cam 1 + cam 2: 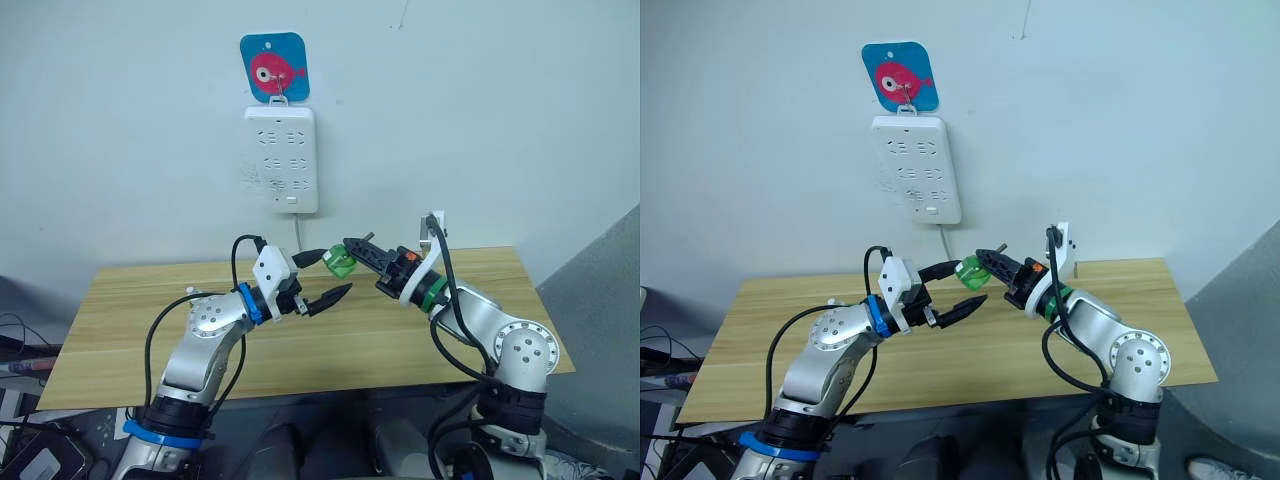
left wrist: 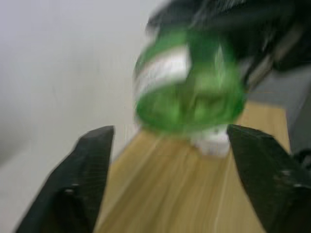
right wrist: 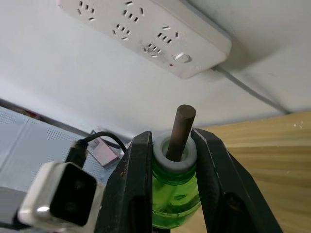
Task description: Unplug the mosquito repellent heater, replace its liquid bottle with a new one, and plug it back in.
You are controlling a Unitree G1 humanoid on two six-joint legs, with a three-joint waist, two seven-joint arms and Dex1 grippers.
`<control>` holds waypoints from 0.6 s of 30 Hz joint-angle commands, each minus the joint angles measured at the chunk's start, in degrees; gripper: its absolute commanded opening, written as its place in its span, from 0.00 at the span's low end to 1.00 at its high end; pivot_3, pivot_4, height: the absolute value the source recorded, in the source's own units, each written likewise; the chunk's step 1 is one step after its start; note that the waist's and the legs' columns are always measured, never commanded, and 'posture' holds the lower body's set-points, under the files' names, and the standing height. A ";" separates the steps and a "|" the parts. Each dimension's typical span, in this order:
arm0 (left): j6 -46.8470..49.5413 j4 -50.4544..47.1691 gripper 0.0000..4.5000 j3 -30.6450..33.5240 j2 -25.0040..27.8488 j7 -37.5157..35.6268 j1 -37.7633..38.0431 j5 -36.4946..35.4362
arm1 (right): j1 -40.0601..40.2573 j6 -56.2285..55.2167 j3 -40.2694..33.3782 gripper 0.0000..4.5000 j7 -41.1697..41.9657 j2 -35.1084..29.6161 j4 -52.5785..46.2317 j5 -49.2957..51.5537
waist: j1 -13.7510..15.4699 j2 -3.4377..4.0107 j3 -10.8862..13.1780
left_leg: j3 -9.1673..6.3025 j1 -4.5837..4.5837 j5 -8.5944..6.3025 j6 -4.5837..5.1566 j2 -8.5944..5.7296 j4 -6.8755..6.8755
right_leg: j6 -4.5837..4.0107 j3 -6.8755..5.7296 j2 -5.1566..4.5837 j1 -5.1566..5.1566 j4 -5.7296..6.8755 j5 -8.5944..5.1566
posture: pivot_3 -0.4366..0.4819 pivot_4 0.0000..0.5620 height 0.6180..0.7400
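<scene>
Mid-swap, by the look of it: nothing is plugged into the power strip (image 1: 281, 158) on the wall. The green liquid bottle (image 1: 339, 263) hangs over the tabletop (image 1: 120, 300), clamped at its white neck by the right pincer (image 1: 352, 252). Left pincer (image 1: 322, 276) spread wide around its base, not gripping. Bottle lies roughly level, long axis left-right, wick (image 3: 180, 131) toward the right arm. Fitting and re-plugging remain.

Light wooden table (image 1: 300, 345) stands against the wall, beneath both grippers. Small white-capped green bottle stands on it by the left forearm.
</scene>
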 commanded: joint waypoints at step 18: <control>20.48 -19.92 1.00 -0.49 11.62 -2.74 8.08 -3.71 | -7.47 -68.08 19.54 0.18 13.87 -9.43 62.47 -58.80 | 3.17 0.00 0.23 | 0.08 0.07 -0.01 0.00 0.03 -0.04 | -0.15 0.00 -0.18 -0.02 0.02 0.08 | 0.42 0.34 0.86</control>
